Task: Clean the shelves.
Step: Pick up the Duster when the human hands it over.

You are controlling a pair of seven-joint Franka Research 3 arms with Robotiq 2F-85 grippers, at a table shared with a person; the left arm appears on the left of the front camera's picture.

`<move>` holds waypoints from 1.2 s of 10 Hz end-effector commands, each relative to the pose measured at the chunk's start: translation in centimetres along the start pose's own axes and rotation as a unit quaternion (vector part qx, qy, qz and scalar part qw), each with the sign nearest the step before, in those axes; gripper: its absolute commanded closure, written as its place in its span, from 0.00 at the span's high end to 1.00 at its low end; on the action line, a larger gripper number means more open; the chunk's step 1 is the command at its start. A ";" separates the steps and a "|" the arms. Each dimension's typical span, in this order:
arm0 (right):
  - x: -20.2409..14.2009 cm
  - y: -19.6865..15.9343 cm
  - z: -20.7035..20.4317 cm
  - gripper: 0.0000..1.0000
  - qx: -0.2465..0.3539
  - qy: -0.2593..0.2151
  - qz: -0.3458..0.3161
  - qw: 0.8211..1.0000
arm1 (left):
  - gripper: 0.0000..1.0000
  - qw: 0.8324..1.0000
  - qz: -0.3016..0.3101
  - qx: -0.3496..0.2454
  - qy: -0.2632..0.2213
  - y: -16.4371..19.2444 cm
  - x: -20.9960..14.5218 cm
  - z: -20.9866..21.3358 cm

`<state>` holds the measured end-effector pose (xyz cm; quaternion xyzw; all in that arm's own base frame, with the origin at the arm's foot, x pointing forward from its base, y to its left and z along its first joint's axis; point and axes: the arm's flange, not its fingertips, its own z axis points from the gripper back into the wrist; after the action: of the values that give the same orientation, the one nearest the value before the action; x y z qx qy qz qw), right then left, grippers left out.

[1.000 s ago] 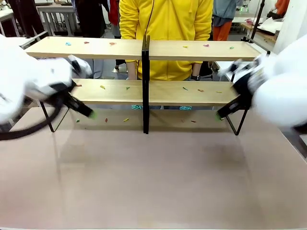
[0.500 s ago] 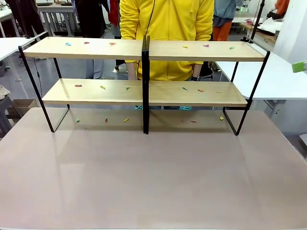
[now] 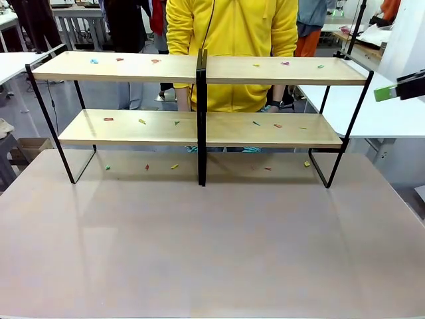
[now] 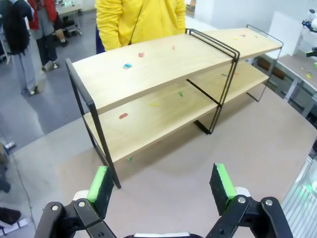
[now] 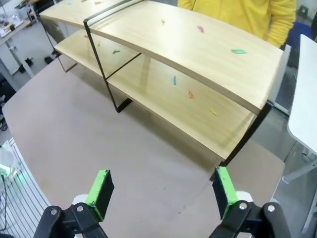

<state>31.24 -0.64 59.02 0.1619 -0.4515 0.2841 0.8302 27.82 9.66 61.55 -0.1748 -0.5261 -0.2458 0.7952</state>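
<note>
Nearest the robot, the beige tabletop (image 3: 212, 252) is bare. In the wrist views the left gripper (image 4: 162, 184) and the right gripper (image 5: 162, 192) both hang above it with jaws spread wide and nothing between the green pads. One pad of the right gripper shows at the 3 o'clock edge of the front view, clear of the rack. The shelves (image 3: 279, 131) stand across the far side of the tabletop at 12 o'clock, upright, two sections joined at the centre post. Small coloured scraps (image 3: 142, 121) are scattered on the lower board and the upper board, in both sections. A few more lie on the tabletop under the rack, from 11 to 1 o'clock. Beyond, a person (image 3: 229, 40) in a yellow top stands against the far side. Judgement: no cleaning is evident; every board remains to be cleared, and neither gripper is near a scrap.
</note>
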 end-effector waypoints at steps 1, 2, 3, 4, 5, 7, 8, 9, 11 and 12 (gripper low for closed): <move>-1.0 0.1 -1.1 1.00 0.013 -0.009 0.015 1.000 | 1.00 1.000 0.010 0.009 0.019 -4.7 -6.3 -2.7; -0.9 0.1 -1.3 1.00 0.013 -0.010 0.012 1.000 | 1.00 0.999 0.008 0.006 0.032 -4.3 -6.3 -3.1; -0.9 0.0 -1.6 1.00 0.017 -0.009 0.013 1.000 | 1.00 0.999 0.008 0.003 0.035 -4.2 -6.3 -3.3; -0.9 -0.1 -1.8 1.00 0.021 -0.001 0.019 1.000 | 1.00 0.999 0.007 0.013 0.045 -4.4 -6.4 -3.3; -0.9 -0.1 -2.1 1.00 0.022 0.004 0.025 0.999 | 1.00 0.998 0.004 0.023 0.054 -4.4 -6.2 -3.7; -1.0 -0.3 -2.7 1.00 0.027 0.008 0.030 0.999 | 1.00 0.997 -0.011 0.029 0.072 -4.8 -5.8 -4.6; -1.0 -0.5 -2.8 1.00 0.027 0.014 0.037 0.999 | 1.00 0.996 -0.016 0.036 0.080 -5.6 -5.7 -4.8; -1.1 -0.8 -3.1 1.00 0.028 0.016 0.041 0.999 | 1.00 0.995 -0.028 0.040 0.084 -6.5 -5.1 -5.1; -1.7 -1.3 -4.0 1.00 0.037 0.022 0.046 0.998 | 1.00 0.993 -0.041 0.052 0.101 -7.7 -3.4 -6.1; -2.1 -1.9 -4.3 1.00 0.043 0.022 0.049 0.998 | 1.00 0.992 -0.044 0.061 0.105 -8.7 -3.0 -6.6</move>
<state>33.49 -0.04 55.98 0.1552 -0.4196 0.3293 0.8315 29.82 1.72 61.18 -0.0983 -0.4606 -0.2798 0.8366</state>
